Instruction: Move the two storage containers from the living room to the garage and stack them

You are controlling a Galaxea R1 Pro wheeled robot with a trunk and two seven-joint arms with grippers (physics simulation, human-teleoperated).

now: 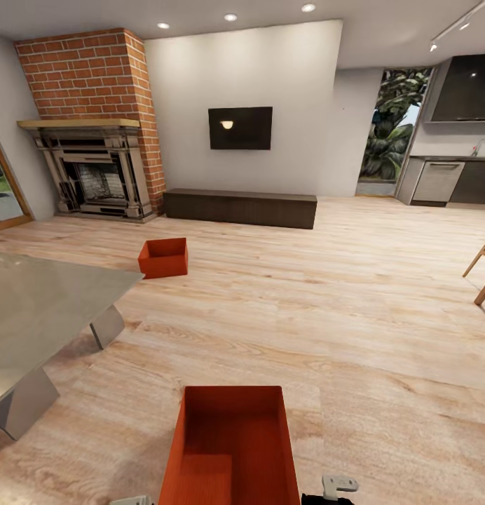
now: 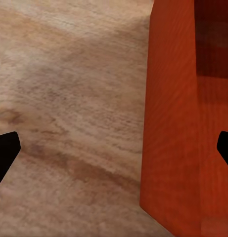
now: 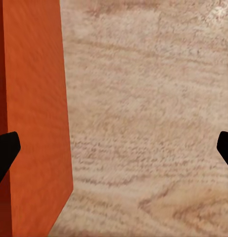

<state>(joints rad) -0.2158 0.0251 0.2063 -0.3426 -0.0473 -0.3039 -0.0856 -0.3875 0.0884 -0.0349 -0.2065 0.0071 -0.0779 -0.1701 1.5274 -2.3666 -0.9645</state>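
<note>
I am in the living room, on light wood planks. One red-orange open-top storage container [image 1: 232,449] sits right in front of me at the bottom of the head view. The other storage container [image 1: 163,257] stands farther off on the floor, toward the fireplace. My left gripper [image 2: 115,150] is open, and its fingers straddle a long wall of the near container [image 2: 170,128]. My right gripper [image 3: 115,150] is open at the opposite wall of that container [image 3: 37,113], with one fingertip over that wall and the other over bare floor. Neither gripper pinches anything.
A low grey table [image 1: 39,308] on metal legs fills the left side. Behind stand the brick fireplace [image 1: 95,140], a dark low bench [image 1: 240,207] under the wall TV [image 1: 240,128], and kitchen units [image 1: 446,181] at back right. Wooden chair legs [image 1: 483,273] poke in at the right.
</note>
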